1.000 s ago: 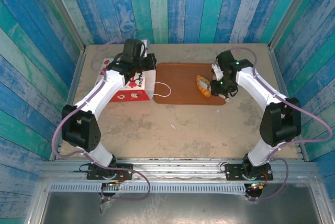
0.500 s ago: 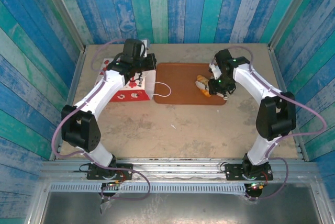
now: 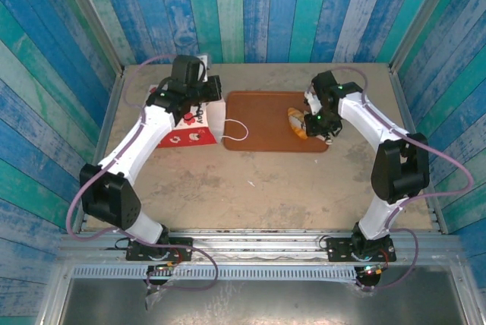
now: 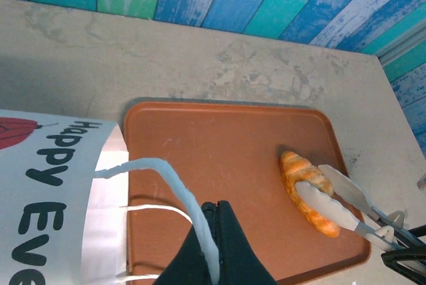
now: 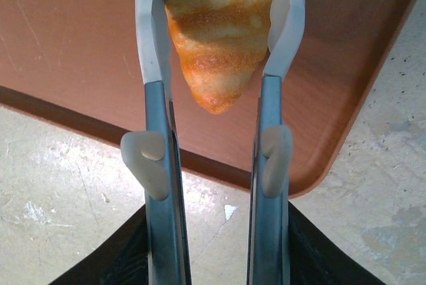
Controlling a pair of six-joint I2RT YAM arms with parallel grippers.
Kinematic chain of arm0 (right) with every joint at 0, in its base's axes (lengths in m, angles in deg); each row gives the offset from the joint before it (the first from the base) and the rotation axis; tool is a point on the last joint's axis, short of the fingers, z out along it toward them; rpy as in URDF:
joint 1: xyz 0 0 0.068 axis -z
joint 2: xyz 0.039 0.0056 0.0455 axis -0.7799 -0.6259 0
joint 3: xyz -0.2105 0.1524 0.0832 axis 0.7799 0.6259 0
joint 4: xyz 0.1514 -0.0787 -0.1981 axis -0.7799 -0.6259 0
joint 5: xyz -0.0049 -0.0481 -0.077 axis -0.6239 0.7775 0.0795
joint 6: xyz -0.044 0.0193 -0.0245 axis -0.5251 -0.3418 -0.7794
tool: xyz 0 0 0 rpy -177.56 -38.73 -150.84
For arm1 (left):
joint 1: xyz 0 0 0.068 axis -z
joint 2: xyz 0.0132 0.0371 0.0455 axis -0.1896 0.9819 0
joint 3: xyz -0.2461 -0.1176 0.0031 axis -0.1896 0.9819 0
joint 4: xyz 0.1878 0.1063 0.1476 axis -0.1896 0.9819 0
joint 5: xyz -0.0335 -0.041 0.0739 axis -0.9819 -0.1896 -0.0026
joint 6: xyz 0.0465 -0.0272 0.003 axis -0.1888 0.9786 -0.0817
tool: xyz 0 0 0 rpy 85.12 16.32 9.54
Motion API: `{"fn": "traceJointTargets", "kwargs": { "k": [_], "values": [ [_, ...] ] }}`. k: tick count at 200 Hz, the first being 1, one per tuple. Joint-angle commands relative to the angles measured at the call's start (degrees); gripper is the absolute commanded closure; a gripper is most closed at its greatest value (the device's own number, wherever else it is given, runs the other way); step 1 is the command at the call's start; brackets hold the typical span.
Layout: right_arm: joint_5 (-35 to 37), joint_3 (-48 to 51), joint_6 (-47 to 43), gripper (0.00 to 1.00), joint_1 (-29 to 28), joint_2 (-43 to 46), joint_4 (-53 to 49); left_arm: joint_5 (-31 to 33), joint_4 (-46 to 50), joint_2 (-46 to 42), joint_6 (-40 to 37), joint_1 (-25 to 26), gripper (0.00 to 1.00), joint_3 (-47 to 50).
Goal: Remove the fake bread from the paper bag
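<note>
Closing the right end effector on a croissant: narrower than a second ago, fingers now against both flanks, on the brown tray's right end toward the bench's far right corner. Suggests one piece already out, merely being re-gripped. Higher than it leftward, pinching the paper bag's loop handle in the fully shut left end effector, swung slightly toward the left edge. Cannot see inside the bag; other handle trailing onto the tray.

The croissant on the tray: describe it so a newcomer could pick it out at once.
On the tan table sits a flat brown tray, right of the red-and-white paper bag. Near the tray's right end lies a golden, ridged croissant, straddled by the right gripper; it is the sole pastry on the tray.
</note>
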Motion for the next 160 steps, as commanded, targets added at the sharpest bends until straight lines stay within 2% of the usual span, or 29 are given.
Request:
{"fn": "traceJointTargets", "kwargs": {
  "k": [1,19,87,160],
  "values": [
    [-0.2,-0.5,3.0,0.56,1.8,2.6,2.6,3.4,-0.6,-6.6,-2.0,0.2,1.0,0.4],
    [-3.4,0.3,5.0,0.56,3.3,2.6,4.5,4.7,-0.1,-7.2,-2.5,0.2,1.0,0.6],
    [4.1,-0.7,8.3,0.55,4.2,-1.0,4.1,3.7,-0.4,-6.5,-2.1,0.2,1.0,0.9],
    [5.9,-2.4,8.3,0.54,5.2,-3.7,3.0,2.8,-1.2,-6.1,-1.6,0.2,1.0,2.0]
  ]
}}
